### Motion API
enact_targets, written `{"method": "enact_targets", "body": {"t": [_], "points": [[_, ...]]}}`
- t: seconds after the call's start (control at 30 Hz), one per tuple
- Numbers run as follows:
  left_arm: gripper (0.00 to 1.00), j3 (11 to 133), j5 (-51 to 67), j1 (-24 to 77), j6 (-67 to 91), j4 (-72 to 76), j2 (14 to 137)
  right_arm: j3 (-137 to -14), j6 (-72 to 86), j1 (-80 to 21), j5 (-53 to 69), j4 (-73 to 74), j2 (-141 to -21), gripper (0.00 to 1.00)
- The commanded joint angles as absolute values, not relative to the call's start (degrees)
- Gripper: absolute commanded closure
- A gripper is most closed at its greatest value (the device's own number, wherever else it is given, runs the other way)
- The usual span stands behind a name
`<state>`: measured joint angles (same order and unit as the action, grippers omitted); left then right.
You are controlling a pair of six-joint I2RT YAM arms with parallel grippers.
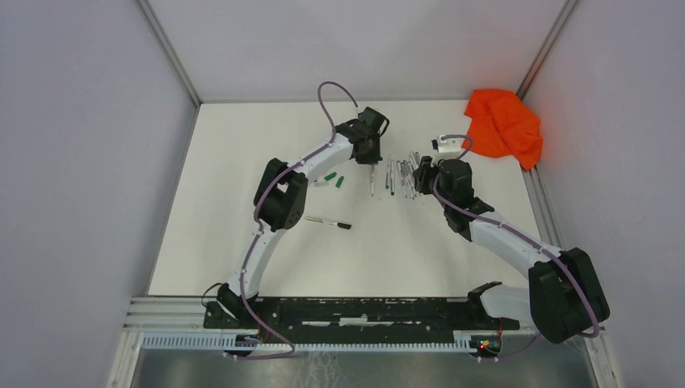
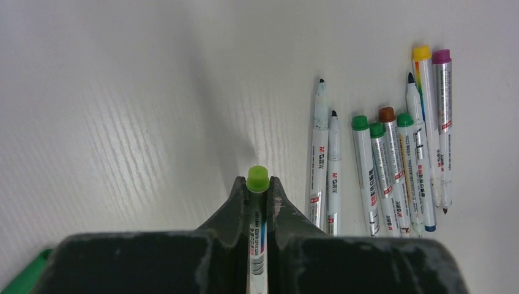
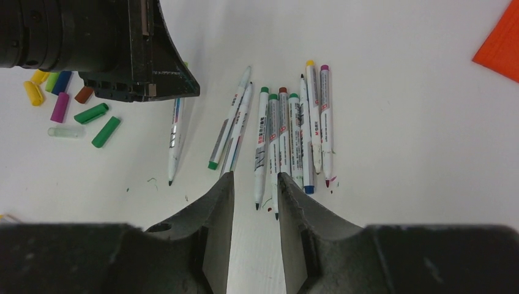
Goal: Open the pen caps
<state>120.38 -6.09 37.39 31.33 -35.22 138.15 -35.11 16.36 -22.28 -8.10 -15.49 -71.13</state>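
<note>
Loose pen caps lie in a cluster left of the pens: yellow (image 3: 30, 92), light green (image 3: 52, 79), blue (image 3: 63, 81), dark red (image 3: 84, 94), magenta (image 3: 60, 107) and two green (image 3: 90, 113); the green ones also show from above (image 1: 331, 177). My left gripper (image 2: 258, 187) is shut on a white pen (image 3: 175, 131) near its light-green end plug (image 2: 258, 177); the pen's dark tip is bare. My right gripper (image 3: 256, 184) is open and empty, well above the table beside the row of pens (image 3: 287, 128). Those pens show bare tips.
An orange cloth (image 1: 502, 121) lies at the back right by the wall. A single black-ended pen (image 1: 327, 221) lies alone near the left arm's elbow. Small ink marks (image 3: 150, 180) dot the table. Enclosure walls stand on three sides.
</note>
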Motion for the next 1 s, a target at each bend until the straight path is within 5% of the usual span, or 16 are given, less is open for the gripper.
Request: {"method": "enact_targets", "body": {"t": [0.0, 0.2, 0.67, 0.97], "points": [[0.98, 120.94, -0.99, 36.83, 28.86, -32.26, 138.79, -34.4, 15.21, -22.23, -9.24, -15.51, -69.68, 0.63], [0.93, 119.44, 4.55, 36.84, 29.71, -28.55, 139.52, -33.52, 15.12, -22.16, -9.17, -15.69, -69.35, 0.63], [0.58, 118.96, 6.93, 36.89, 32.42, -26.61, 140.31, -31.9, 15.03, -22.2, -9.39, -14.76, -65.82, 0.62], [0.53, 107.28, -1.66, 36.74, 35.85, -21.18, 126.48, -31.35, 13.0, -22.45, -6.16, -13.14, -63.15, 0.62]]}}
